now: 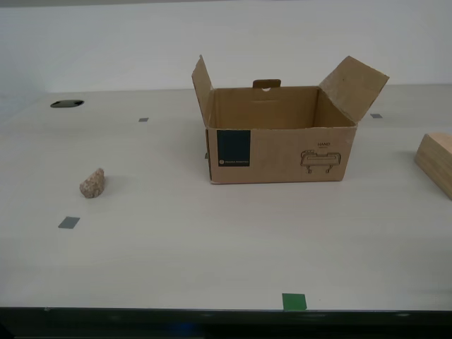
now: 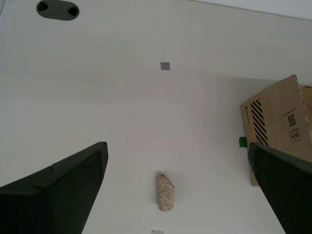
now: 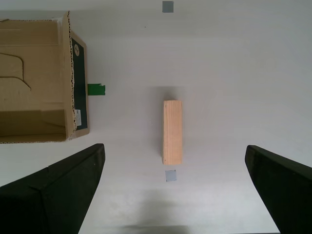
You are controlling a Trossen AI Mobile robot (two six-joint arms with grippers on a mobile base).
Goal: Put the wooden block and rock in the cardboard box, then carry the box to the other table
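cardboard box (image 1: 282,152) | navy label, small print | text unreadable

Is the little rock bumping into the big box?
Apart. In the exterior view the rock sits alone toward that view's left, with a wide stretch of bare table between it and the cardboard box.

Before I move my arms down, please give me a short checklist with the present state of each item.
1. Cardboard box open, flaps up: ok.
2. Box holds nothing visible: ok.
3. Rock free on the table, between the fingers of my second gripper: ok.
4. Wooden block lies between the fingers of my first gripper: ok.
5. Both grippers open: ok.
6. Height above each thing: cannot tell.
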